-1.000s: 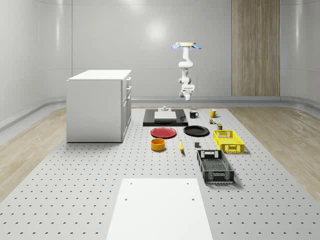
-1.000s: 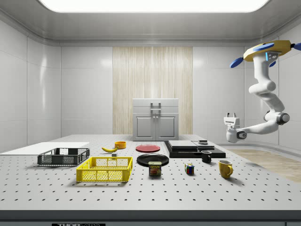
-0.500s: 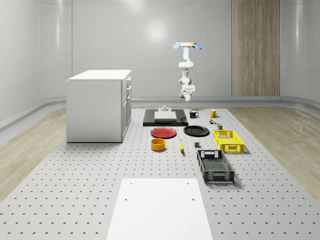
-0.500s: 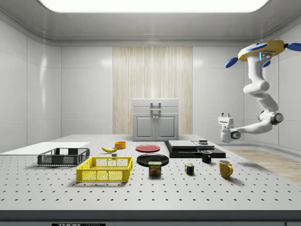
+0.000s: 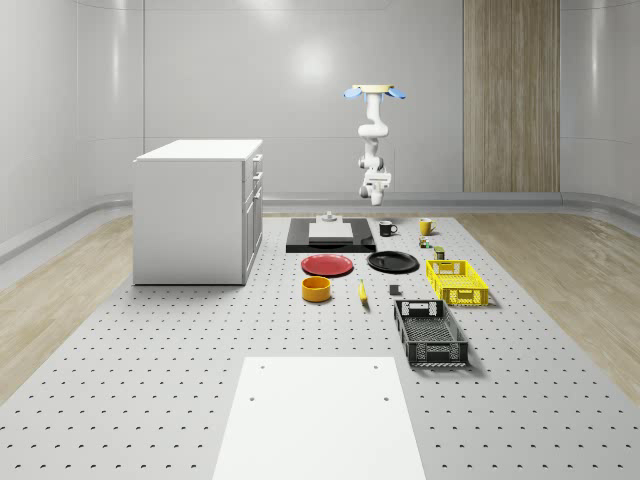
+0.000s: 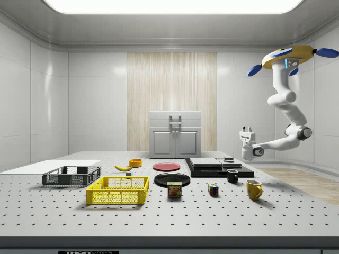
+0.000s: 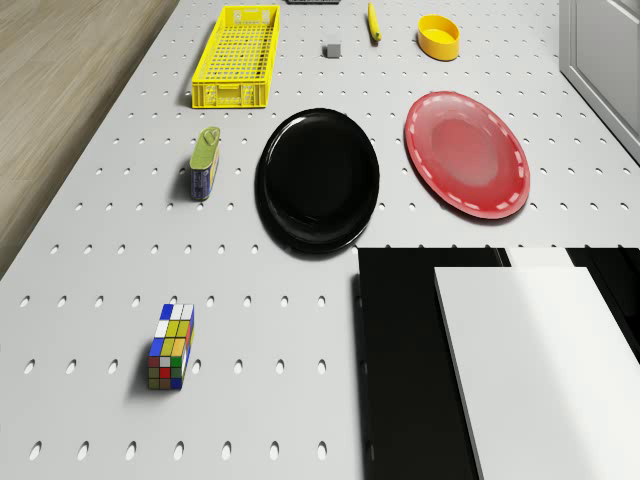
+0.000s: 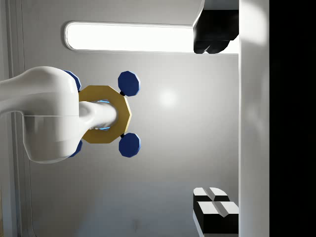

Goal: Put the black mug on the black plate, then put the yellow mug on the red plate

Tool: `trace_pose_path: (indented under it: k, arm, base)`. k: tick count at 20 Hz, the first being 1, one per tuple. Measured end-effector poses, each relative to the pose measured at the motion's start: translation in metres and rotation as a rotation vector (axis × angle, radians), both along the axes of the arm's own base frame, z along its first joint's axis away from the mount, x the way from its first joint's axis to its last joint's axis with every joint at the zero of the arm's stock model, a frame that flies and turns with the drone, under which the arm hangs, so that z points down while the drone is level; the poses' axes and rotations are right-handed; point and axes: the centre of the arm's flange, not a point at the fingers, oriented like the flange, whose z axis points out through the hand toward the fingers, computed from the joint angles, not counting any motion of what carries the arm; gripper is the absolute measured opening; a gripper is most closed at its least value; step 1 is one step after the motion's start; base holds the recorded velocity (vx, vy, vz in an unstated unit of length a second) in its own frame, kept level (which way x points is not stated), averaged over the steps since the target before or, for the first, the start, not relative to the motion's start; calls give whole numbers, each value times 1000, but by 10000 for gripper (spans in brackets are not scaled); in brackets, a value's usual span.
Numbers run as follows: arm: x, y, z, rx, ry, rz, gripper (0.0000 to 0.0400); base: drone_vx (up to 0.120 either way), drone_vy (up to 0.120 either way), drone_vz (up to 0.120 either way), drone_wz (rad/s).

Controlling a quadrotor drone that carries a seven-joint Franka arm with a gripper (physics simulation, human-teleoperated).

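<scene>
Black mug sits on the perforated table just beside the dark slab, apart from the black plate it is bound for; the yellow mug stands nearer the side camera, and the red plate lies beyond the black one. We judge both mugs stiff, light and smooth-sided, likely to slip in a loose pinch and to chip if dropped, so we would take hold across the rim and wall, or around the body clear of the handle. Above the black mug and the slab's end, our gripper hangs with its fingers pointing up, and we cannot tell whether they are spread or closed. Our drone hovers high over the table's far edge in the whole-scene view. In the drone view the slab is cut off at the edge, and the black mug is out of frame
</scene>
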Motion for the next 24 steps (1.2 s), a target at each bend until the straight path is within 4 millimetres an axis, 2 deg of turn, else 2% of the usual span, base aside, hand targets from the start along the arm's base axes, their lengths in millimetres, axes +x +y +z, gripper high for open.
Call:
trace_pose_path:
  k: [8,11,14,17,19,22,24]
  arm:
    - [-1,13,-2,-135,-6,-4,400]
    - [-1,25,-4,-254,-8,-7,400]
    - [-1,42,-12,-447,-10,-12,400]
    - [0,66,-30,-749,-11,-21,400]
    - [0,82,-52,-1022,-10,-28,400]
    - [2,94,-100,-1518,-9,-43,400]
    - [3,88,-133,-1862,-7,-54,400]
  base:
    - [90,0,-5,0]
    - [0,0,-120,0]
    - [0,0,-120,0]
    - [0,0,-120,0]
    - [0,0,-120,0]
    - [0,0,-120,0]
    - [0,0,-120,0]
